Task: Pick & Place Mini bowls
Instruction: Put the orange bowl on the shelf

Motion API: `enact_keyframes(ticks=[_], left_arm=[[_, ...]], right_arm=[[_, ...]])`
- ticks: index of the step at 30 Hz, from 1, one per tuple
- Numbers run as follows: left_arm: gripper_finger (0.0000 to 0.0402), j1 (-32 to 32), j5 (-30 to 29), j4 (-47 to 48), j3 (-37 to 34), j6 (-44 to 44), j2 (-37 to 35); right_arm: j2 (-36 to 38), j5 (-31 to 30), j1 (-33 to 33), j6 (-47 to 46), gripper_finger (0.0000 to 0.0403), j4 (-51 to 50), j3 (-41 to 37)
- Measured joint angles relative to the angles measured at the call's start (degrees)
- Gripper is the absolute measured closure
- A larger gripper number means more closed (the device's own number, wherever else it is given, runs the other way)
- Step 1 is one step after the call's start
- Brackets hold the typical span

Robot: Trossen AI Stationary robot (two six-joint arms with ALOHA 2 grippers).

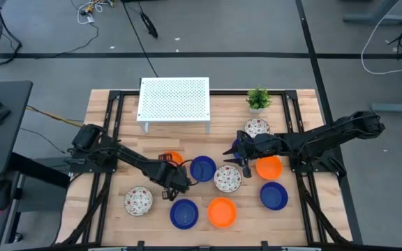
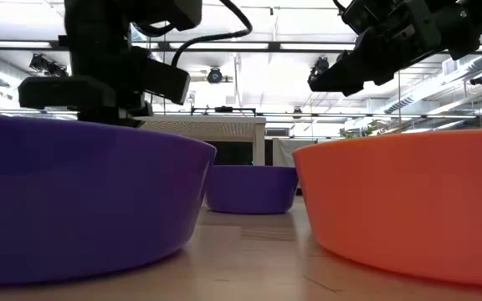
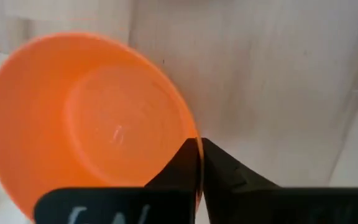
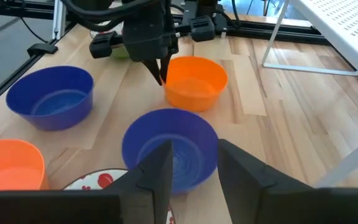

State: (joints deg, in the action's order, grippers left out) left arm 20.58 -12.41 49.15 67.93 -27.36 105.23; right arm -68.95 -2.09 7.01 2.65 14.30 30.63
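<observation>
Several mini bowls stand on the wooden table point(image 1: 117, 104): blue, orange and white with red speckles. My left gripper point(image 3: 199, 155) is shut on an orange bowl point(image 1: 172, 159), also seen in the right wrist view point(image 4: 194, 81). Beside it stands a blue bowl point(image 1: 202, 168). My right gripper point(image 4: 194, 168) is open and hovers just right of and above this blue bowl point(image 4: 169, 146), touching nothing. A speckled bowl point(image 1: 227, 178) sits under the right gripper point(image 1: 229, 152). My left gripper pinches the orange bowl's rim point(image 3: 191, 134) between its two fingers, one inside the bowl and one outside. The fingers point(image 4: 160, 67) come from above, pointing down, at the rim's near side. Whether the bowl's base is off the table, I cannot tell.
A white perforated rack point(image 1: 174, 101) on legs stands at the far side, a small green plant point(image 1: 259, 98) to its right. Other bowls: speckled point(image 1: 137, 201), blue point(image 1: 184, 213), orange point(image 1: 222, 212), blue point(image 1: 273, 196), orange point(image 1: 269, 167), speckled point(image 1: 257, 127). Black frame rails point(image 1: 110, 111) flank the table.
</observation>
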Motion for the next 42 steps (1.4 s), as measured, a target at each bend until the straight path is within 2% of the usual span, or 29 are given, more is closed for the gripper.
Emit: enact_keyframes(ticks=[5, 11, 14, 19, 26, 32, 37, 42], left_arm=[[0.0395, -0.03, 2.46, 6.33, 3.41, 0.12, -2.29], [0.0397, -0.05, 0.4, 22.54, 17.3, -0.54, -6.87], [0.0398, -3.19, -2.52, 30.9, 25.61, -0.51, -8.2], [0.0398, -13.7, -7.45, 40.07, 36.68, 4.77, -8.27], [0.0397, -34.51, -6.66, 39.77, 38.55, 19.22, -8.16], [0.0397, -49.75, 0.19, 32.93, 38.52, 27.62, -8.14], [0.0394, -56.95, 2.8, 29.92, 38.47, 29.14, -6.78], [0.0394, -58.81, 3.35, 28.61, 38.48, 29.27, -4.53]], right_arm=[[0.0, 0.0, 0.0, 0.0, 0.0273, -0.15, 0.0], [0.0, 0.0, 0.0, 0.05, 0.0273, 0.05, -0.02], [0.0, 0.0, 0.0, 0.05, 0.0273, 0.15, -0.02], [0.01, 0.0, 0.0, 0.16, 0.0273, 0.67, -0.02], [0.02, 0.0, 0.0, 1.05, 0.0273, 0.71, -0.02], [0.02, 0.0, 0.0, 1.05, 0.0273, 0.66, -0.02], [0.02, 0.01, 0.0, 0.84, 0.0273, 0.5, -0.02], [0.02, 0.0, 0.0, 0.79, 0.0273, 0.4, -0.02]])
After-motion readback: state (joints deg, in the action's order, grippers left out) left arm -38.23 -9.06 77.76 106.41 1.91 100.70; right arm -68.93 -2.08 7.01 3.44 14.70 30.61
